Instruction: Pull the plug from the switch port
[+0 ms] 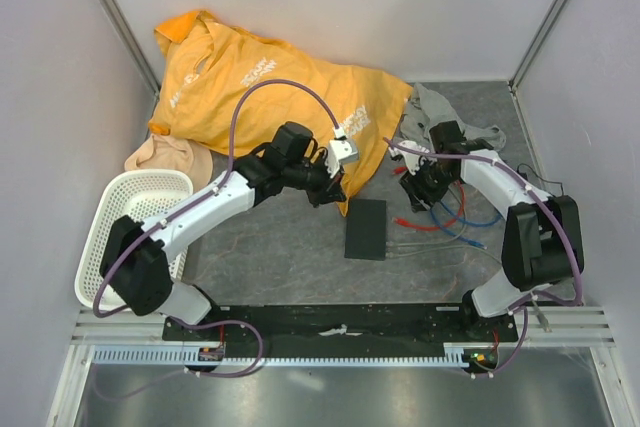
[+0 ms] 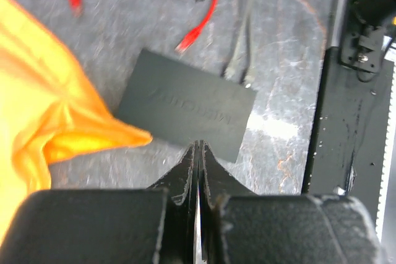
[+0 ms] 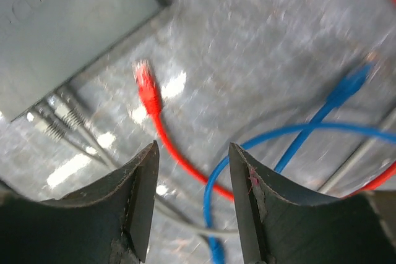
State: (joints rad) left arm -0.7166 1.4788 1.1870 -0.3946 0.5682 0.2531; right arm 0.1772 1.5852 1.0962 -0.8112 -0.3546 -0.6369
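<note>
The switch (image 1: pixel 366 228) is a flat matte-black box lying on the grey table between the arms. A red cable's plug (image 3: pixel 146 88) lies loose on the table, a short way off the switch (image 3: pixel 62 23) edge and outside any port. Two grey plugs (image 3: pixel 52 119) sit against that edge. My right gripper (image 3: pixel 193 149) hovers open over the red and blue cables (image 3: pixel 297 134), with nothing between its fingers. My left gripper (image 2: pixel 199 146) is shut and empty, just short of the switch (image 2: pixel 185 106). The red plug (image 2: pixel 187 41) and grey plugs (image 2: pixel 238 72) show beyond it.
An orange shirt (image 1: pixel 270 87) is spread at the back left, its corner (image 2: pixel 43 109) beside the switch. A white basket (image 1: pixel 135 217) stands at the left, a grey cloth (image 1: pixel 440 112) at the back right. The black mounting rail (image 1: pixel 340 322) runs along the near edge.
</note>
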